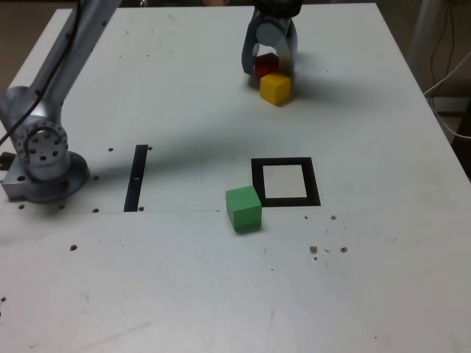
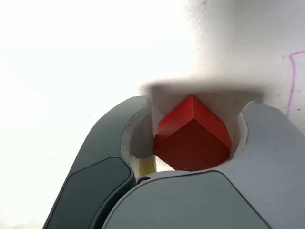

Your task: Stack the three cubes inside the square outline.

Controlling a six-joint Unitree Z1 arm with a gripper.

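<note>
At the far side of the table, my gripper [image 1: 266, 72] points down with its jaws on either side of the red cube [image 1: 265, 64], which rests on the table. In the wrist view both jaws press the red cube [image 2: 193, 140] at its sides. The yellow cube [image 1: 276, 88] sits right in front of it, touching or nearly touching; only a yellow sliver [image 2: 147, 165] shows in the wrist view. The green cube [image 1: 243, 209] stands at the near left corner of the square outline [image 1: 283, 162], just outside its tape. The white square inside holds nothing.
A straight black tape strip [image 1: 137, 176] lies to the exterior view's left of the outline. The arm's base [image 1: 44, 158] is bolted at the table's left edge. Cables [image 1: 449, 81] hang beyond the right edge.
</note>
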